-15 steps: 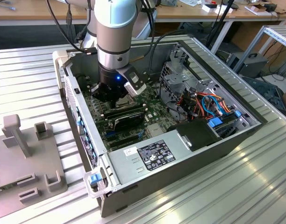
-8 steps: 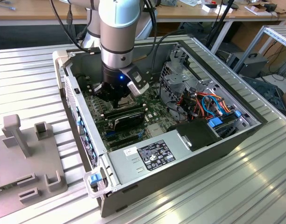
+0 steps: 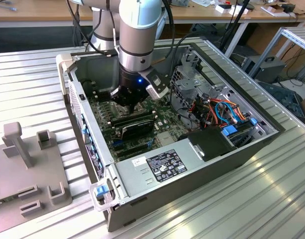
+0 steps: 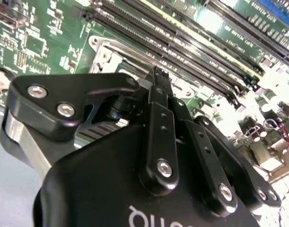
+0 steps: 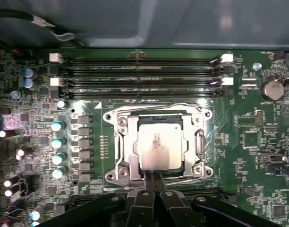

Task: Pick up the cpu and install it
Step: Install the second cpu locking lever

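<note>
Hand (image 5: 154, 176) fingertips together at cpu (image 5: 159, 147) edge, seated in socket (image 5: 121, 142)

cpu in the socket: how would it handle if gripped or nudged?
The cpu looks like a thin flat plate with a smooth metal top, so probably stiff, light, and slippery to pinch. Lying flat inside the socket frame, it likely won't tip or roll.

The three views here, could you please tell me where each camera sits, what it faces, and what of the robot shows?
Exterior view: off the arm, above, looking down into the open computer case; the arm reaches inside.
First wrist view: on the arm, facing straight onto the motherboard; the cpu lies in its socket, gripper at its edge.
Second wrist view: on the arm, looking along the gripper at the board.
Both wrist views share the memory slots.
</note>
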You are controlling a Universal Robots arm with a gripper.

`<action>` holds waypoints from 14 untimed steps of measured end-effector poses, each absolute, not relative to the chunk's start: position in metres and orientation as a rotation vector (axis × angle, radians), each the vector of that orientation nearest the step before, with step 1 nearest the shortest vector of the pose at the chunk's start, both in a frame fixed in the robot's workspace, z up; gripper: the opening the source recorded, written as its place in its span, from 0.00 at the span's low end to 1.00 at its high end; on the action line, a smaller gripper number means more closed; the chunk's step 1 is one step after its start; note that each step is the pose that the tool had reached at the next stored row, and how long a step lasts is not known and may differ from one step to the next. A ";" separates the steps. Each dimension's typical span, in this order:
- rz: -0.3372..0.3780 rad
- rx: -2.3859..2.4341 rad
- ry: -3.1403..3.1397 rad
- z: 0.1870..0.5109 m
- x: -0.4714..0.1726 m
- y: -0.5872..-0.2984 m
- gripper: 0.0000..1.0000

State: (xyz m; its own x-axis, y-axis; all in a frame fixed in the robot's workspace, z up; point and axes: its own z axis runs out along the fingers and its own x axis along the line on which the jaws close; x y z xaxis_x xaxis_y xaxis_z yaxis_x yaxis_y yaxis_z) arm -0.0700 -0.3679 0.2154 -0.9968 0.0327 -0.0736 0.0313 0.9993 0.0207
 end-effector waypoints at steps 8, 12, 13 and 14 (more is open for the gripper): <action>0.017 0.048 3.067 0.241 -0.070 -0.365 0.11; 0.017 0.049 3.067 0.241 -0.070 -0.364 0.11; 0.017 0.049 3.067 0.241 -0.070 -0.362 0.11; 0.017 0.049 3.067 0.241 -0.070 -0.359 0.11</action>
State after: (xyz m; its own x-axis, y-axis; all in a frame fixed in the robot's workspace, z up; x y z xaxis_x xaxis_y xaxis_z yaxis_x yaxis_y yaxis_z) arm -0.0700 -0.3593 0.2412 -0.9968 0.0321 -0.0737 0.0313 0.9994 0.0122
